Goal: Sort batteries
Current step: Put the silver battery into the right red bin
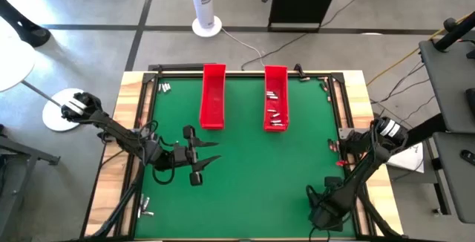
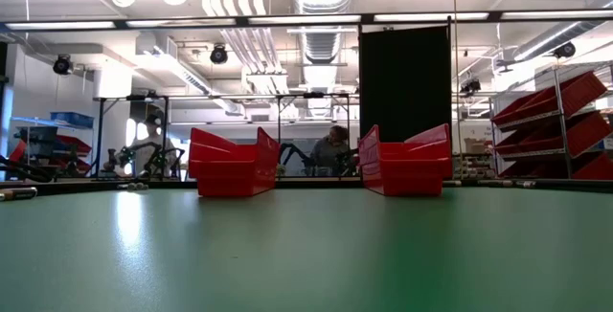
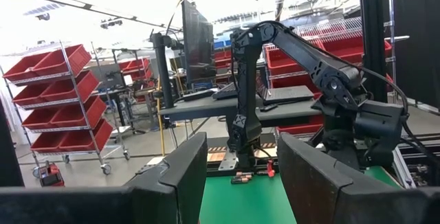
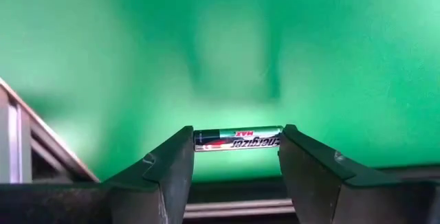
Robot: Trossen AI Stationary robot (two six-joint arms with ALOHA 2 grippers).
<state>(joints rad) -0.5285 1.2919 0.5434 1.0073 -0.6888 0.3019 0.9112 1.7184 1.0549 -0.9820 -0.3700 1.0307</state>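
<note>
A workshop with shelving of red bins and a concrete floor lay beyond the bench (image 1: 245, 197), whose green mat was framed by a wooden border and dark rails. Two long red trays stood side by side toward the far edge: the left tray (image 1: 213, 97) looked bare inside from above, while the right tray (image 1: 275, 99) held several small batteries (image 1: 274, 116) scattered along its floor. More loose batteries lay at the far left corner (image 1: 164, 87), and a few lay on the mat at the near left edge (image 1: 145, 211). The left arm reached in from the left side, its links held high over the mat, and the left gripper (image 1: 206, 162) pointed right across the bench near its middle-left, fingers spread apart with nothing between them; its wrist view looked level across the mat at the right arm. The right arm came in from the right edge and bent down steeply toward the near right corner, where the right gripper (image 4: 237, 157) pointed at the mat. In the right wrist view a single battery (image 4: 238, 139) with a green-and-black label lay crosswise between the two fingertips (image 4: 176, 157), each end touching a fingertip, so the gripper was pinching it end to end just above the green mat, close to the bench's rail.
</note>
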